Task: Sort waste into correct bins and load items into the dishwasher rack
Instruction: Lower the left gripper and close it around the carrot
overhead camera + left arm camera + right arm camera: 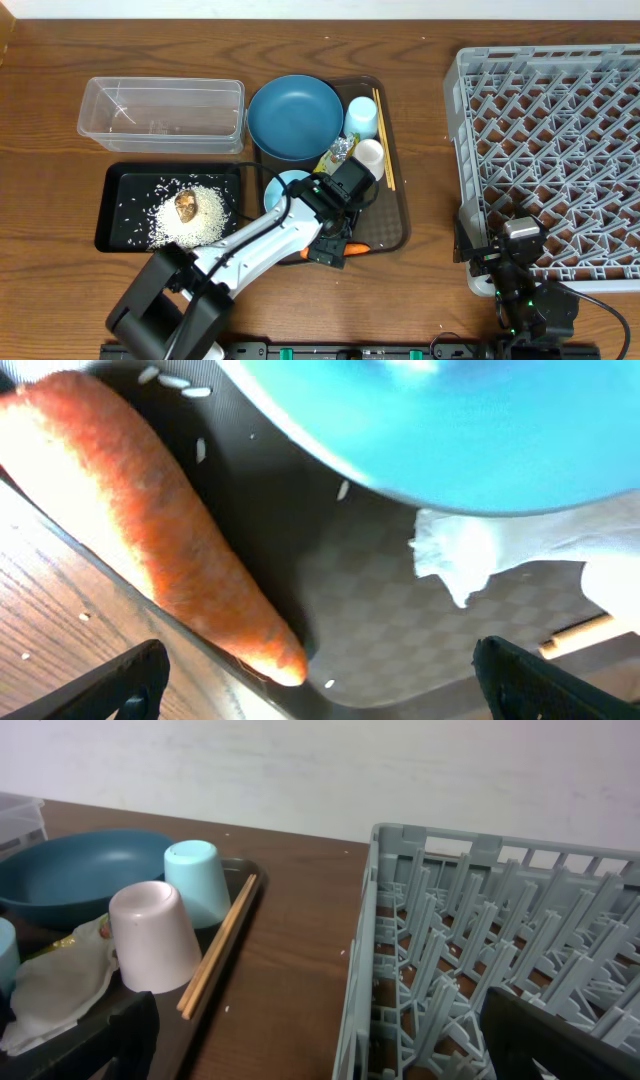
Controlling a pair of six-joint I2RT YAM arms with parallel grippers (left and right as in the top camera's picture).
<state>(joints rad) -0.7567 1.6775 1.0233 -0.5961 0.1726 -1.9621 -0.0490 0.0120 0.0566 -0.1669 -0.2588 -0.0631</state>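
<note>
**Left tool open over the carrot, right tool idle by the rack**

Overhead: the left tool (335,243) hangs over the front edge of the brown tray (398,215), just beside the carrot (353,247). The black tray (112,215) holds rice (205,222) and a brown lump (186,205). The clear tub (160,112) sits behind it. The right tool (507,258) is at the front corner of the rack (555,140).

Left wrist: the carrot lies slanted along the tray's rim. The two fingertips (125,682) stand wide apart, gripping nothing. Beyond are the pale blue bowl (450,430) and a napkin (510,555).

Right wrist: its fingers (85,1040) are spread and empty above the desk (290,970). The white cup (155,940) and light blue cup (205,880) stand upside down beside the chopsticks (222,942), in front of the dark blue bowl (70,870).
</note>
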